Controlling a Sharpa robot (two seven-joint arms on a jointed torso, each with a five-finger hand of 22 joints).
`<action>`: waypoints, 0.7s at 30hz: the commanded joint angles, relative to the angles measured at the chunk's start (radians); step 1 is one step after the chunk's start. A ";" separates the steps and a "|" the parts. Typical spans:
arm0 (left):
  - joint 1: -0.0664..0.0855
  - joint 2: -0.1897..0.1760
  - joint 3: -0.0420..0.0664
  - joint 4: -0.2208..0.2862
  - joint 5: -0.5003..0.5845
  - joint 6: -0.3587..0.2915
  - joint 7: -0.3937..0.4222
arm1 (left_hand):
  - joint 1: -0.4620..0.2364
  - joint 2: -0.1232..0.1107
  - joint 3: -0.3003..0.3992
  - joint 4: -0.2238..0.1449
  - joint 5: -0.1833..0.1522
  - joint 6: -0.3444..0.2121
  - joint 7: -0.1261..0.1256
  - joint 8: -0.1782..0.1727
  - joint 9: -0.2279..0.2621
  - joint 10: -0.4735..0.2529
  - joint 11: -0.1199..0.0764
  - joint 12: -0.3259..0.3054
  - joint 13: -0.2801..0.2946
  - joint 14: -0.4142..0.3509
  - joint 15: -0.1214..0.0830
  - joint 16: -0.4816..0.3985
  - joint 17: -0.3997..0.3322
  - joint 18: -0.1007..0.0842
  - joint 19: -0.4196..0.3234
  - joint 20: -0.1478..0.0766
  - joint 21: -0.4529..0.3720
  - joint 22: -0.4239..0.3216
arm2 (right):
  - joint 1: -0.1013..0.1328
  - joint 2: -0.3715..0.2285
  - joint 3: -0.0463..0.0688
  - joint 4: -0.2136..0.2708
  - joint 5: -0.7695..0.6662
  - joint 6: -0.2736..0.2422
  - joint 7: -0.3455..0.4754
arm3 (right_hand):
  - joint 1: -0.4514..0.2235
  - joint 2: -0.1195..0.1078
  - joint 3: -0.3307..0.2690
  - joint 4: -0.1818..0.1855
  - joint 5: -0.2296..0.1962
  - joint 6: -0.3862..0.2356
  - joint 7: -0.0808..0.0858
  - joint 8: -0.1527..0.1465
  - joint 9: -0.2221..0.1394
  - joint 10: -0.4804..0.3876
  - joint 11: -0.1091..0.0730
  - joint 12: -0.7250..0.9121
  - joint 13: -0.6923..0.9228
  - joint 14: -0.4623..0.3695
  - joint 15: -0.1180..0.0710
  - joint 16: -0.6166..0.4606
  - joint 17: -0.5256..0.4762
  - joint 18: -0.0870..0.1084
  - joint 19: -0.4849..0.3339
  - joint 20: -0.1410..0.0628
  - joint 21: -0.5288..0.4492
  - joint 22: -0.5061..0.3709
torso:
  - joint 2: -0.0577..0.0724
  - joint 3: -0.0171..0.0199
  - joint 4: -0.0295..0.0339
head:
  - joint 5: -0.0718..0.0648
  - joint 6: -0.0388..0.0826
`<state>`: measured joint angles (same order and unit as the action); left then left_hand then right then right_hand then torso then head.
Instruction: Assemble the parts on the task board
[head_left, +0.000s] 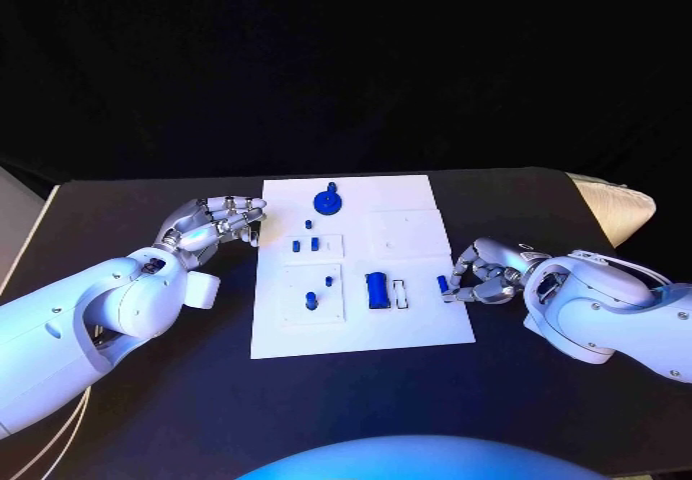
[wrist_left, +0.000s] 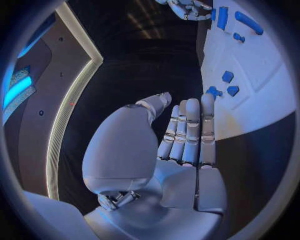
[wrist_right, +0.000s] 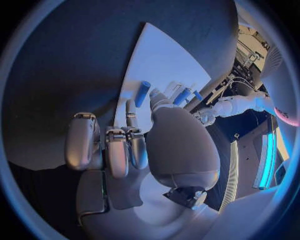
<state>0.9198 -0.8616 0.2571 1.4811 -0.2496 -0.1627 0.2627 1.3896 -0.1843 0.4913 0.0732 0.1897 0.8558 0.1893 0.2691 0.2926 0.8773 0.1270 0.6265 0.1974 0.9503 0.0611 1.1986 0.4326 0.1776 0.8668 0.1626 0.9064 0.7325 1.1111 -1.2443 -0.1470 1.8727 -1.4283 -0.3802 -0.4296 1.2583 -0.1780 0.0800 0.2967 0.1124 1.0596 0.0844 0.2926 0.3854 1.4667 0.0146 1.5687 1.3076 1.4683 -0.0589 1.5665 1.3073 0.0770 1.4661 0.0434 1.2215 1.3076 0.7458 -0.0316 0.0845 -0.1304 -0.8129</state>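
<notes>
The right robot hand (head_left: 480, 277) reaches for a small blue piece (head_left: 443, 284) at the board (head_left: 418, 335) edge, probably to fit it. The left robot hand (head_left: 216, 225) waits, fingers apart.

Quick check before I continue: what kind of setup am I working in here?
Likely a lab or demo bench: a black table against a dark backdrop, holding a white task board with small blue parts, flanked by the left hand and right hand.

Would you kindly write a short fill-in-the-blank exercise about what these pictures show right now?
1. The task board is coloured ____.
2. The robot's ____ hand rests at the board's edge near the long blue part.
3. The left hand holds ____.
4. The round blue part lies at the board's ____ end from the robot.

Missing words: white; right; nothing; far
</notes>
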 joint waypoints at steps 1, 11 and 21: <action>0.000 0.001 0.001 0.004 0.006 0.009 0.011 | 0.004 -0.002 0.000 0.003 0.003 -0.004 0.001 0.007 -0.001 -0.009 0.000 0.006 0.001 0.000 0.000 0.005 0.002 0.005 0.005 -0.003 -0.006 -0.001 | -0.003 0.007 0.000 -0.004 -0.018 0.019 -0.042 | -0.009 0.003 -0.004 -0.001 0.007 0.009 -0.002 -0.005 0.001 0.104 -0.009 0.002 0.263 0.101 0.000 0.002 0.257 -0.013 0.021 0.004 0.002 0.085 | 0.001 -0.0002 -0.0006 | 0.000 -0.002; -0.001 -0.001 0.001 0.005 0.006 0.010 0.010 | 0.004 -0.002 0.000 0.003 0.003 -0.004 0.001 0.007 -0.001 -0.009 0.000 0.006 0.001 0.000 0.000 0.005 0.002 0.005 0.005 -0.003 -0.006 -0.001 | -0.007 0.032 0.000 -0.019 -0.024 0.017 -0.061 | -0.013 0.003 -0.004 -0.001 0.008 0.014 -0.003 -0.003 0.001 0.104 -0.010 0.002 0.263 0.102 -0.001 0.003 0.260 -0.014 0.021 0.004 0.005 0.087 | 0.000 0.0001 0.0000 | 0.002 -0.005; -0.001 -0.006 0.001 0.006 0.006 0.009 0.010 | 0.005 -0.001 0.001 0.003 0.003 -0.003 0.001 0.009 -0.001 -0.012 0.000 0.007 0.001 0.000 0.000 0.006 0.002 0.005 0.005 -0.003 -0.006 -0.001 | -0.018 0.066 0.000 -0.039 -0.031 0.027 -0.072 | 0.037 0.018 0.036 -0.006 0.093 0.026 -0.010 -0.010 0.001 0.104 -0.017 0.002 0.263 0.102 -0.007 0.004 0.263 -0.015 0.023 -0.003 0.008 0.092 | 0.001 -0.0003 -0.0003 | 0.001 -0.011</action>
<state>0.9195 -0.8678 0.2571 1.4838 -0.2490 -0.1626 0.2618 1.3896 -0.1843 0.4913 0.0731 0.1897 0.8559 0.1892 0.2728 0.2927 0.8702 0.1270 0.6265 0.1971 0.9504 0.0611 1.1985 0.4337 0.1776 0.8668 0.1626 0.9064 0.7327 1.1035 -1.1834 -0.1400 1.8398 -1.4489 -0.3877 -0.4807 1.2866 -0.1587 0.1125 0.2908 0.1979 1.0831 0.0753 0.2919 0.3923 1.4666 0.0072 1.5687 1.3074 1.4683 -0.0590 1.5665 1.3081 0.0770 1.4661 0.0434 1.2253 1.3074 0.7458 -0.0316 0.0842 -0.1276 -0.8225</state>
